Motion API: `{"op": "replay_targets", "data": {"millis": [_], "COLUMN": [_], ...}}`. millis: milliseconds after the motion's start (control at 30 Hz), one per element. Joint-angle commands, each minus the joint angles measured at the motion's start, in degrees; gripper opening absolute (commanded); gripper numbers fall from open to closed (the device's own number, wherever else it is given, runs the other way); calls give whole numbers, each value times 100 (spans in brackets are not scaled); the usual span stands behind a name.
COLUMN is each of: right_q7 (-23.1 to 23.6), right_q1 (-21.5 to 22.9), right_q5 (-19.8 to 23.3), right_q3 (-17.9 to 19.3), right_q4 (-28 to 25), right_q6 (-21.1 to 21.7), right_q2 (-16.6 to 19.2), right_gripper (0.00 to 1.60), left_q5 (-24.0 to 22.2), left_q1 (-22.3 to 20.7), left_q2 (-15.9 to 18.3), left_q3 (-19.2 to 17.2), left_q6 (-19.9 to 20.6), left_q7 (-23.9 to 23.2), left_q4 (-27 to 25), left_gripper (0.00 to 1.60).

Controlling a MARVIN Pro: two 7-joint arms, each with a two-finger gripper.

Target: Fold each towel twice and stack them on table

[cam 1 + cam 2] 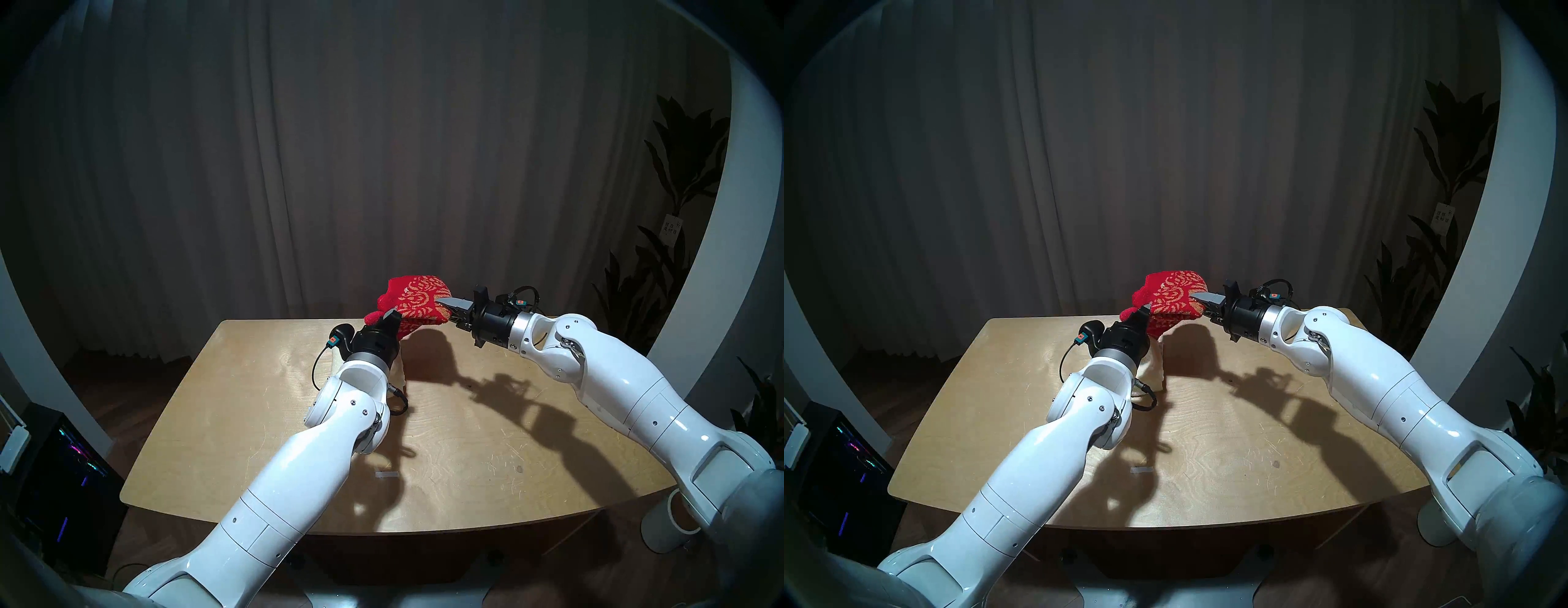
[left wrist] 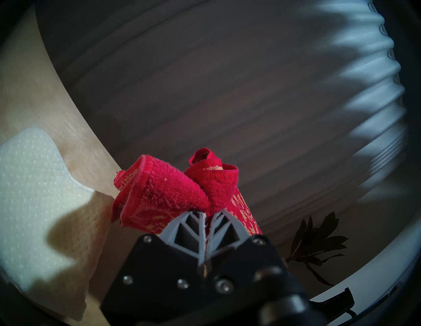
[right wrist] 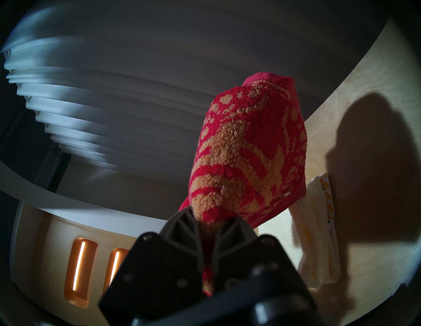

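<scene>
The red towel (image 1: 418, 303) with a gold floral pattern hangs bunched in the air above the far part of the table (image 1: 466, 446). My left gripper (image 1: 388, 316) is shut on its left end (image 2: 164, 195). My right gripper (image 1: 443, 302) is shut on its right end (image 3: 246, 154). The cream towel (image 2: 34, 193) lies folded on the table under my left wrist; in the head views only a sliver (image 1: 1157, 369) shows behind the left arm. It also shows in the right wrist view (image 3: 319, 230), below the red towel.
A small white tape strip (image 1: 387, 474) lies near the table's front. A lit computer case (image 1: 59, 479) stands on the floor at the left. Potted plants (image 1: 679, 191) stand at the right. A white cylinder (image 1: 670, 522) stands beside the table's front right corner.
</scene>
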Motion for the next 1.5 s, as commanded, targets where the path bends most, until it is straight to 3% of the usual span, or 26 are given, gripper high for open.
{"op": "replay_targets", "data": {"millis": [0, 433, 733, 933, 1467], "right_q7": [-38, -142, -203, -316, -340], "right_q1": [188, 222, 339, 499, 676], "right_q5": [-40, -129, -297, -519, -1044], "right_q3": [178, 140, -1, -197, -674], "right_q4": [-161, -355, -273, 52, 963], "right_q6": [-235, -408, -497, -553, -498], "right_q2": [32, -67, -367, -745, -1355], "right_gripper": [0, 0, 0, 0, 0], "left_q5": [34, 21, -39, -195, -678], "left_q1": [84, 171, 210, 277, 531], "left_q2": [249, 376, 511, 625, 714], "left_q3": [-343, -537, -758, -994, -1155], "left_q6": [-197, -163, -149, -106, -8], "left_q7": [-43, -207, -368, -502, -857], "left_q4": [-242, -409, -312, -216, 224], "left_gripper": [0, 0, 0, 0, 0]}}
